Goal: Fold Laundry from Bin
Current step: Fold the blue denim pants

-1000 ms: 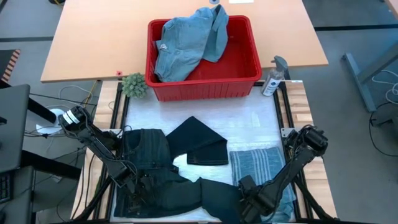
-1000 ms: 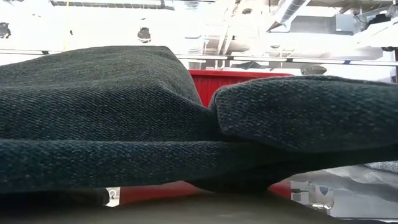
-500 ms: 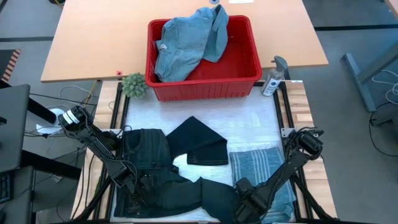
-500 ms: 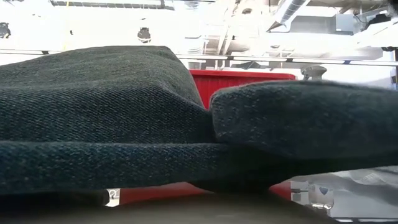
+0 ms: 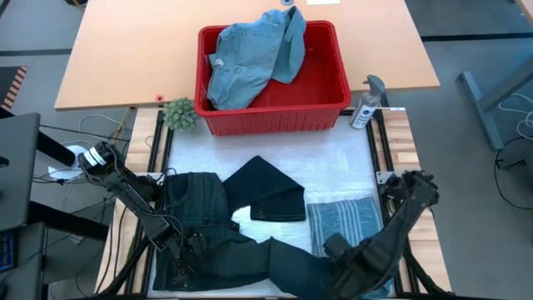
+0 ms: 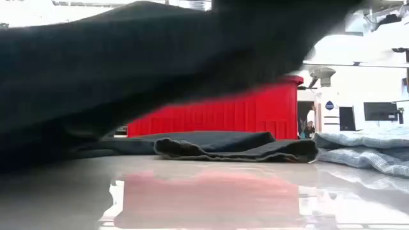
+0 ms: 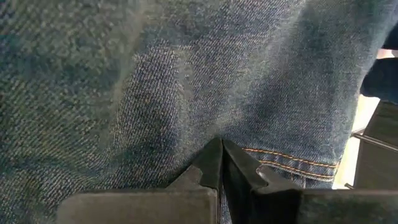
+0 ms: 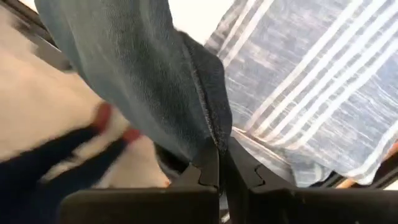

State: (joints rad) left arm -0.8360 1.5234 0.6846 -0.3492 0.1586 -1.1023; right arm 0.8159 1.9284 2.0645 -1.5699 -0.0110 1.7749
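Evidently both the left gripper (image 7: 221, 149) and right gripper (image 8: 219, 155) clamped on dark navy trousers (image 5: 250, 258), no legible writing

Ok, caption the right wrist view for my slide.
Right gripper pinching the dark trousers edge above the striped shirt.

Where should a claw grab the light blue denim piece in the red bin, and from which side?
Take the light blue denim piece at the fold draped over the red bin's far rim, coming straight down from above. That part sits highest and bunched, over the far wall; the rest lies low inside.
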